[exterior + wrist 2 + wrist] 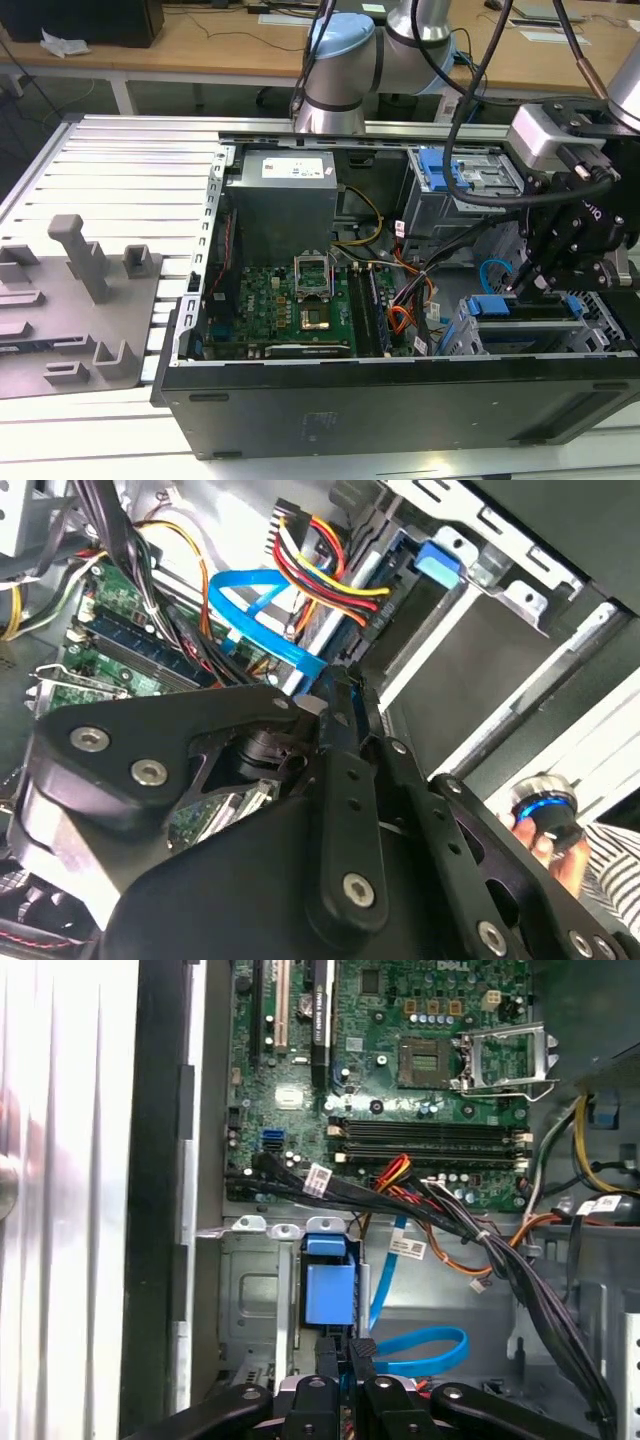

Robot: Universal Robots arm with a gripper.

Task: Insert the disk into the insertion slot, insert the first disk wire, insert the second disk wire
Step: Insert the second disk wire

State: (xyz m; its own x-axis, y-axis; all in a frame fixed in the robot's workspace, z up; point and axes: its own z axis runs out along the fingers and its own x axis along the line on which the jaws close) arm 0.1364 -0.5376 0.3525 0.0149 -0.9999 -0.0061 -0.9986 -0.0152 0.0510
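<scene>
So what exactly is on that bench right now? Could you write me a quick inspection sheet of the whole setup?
Surface: ribbed aluminium bench; an open black computer case lies on it.
Job's things: the disk with its blue bracket sits in the insertion slot, a low grey metal bay; a blue flat wire loops beside it.
Clutter: grey plastic fixture plate at the exterior view's left.
Tool: the tool is low over the disk's end, fingers close together on a small black connector.
Cables: red, yellow and black wire bundle; black hoses along the arm.
Surroundings: wooden desks behind; a hand on a blue-lit knob.
</scene>
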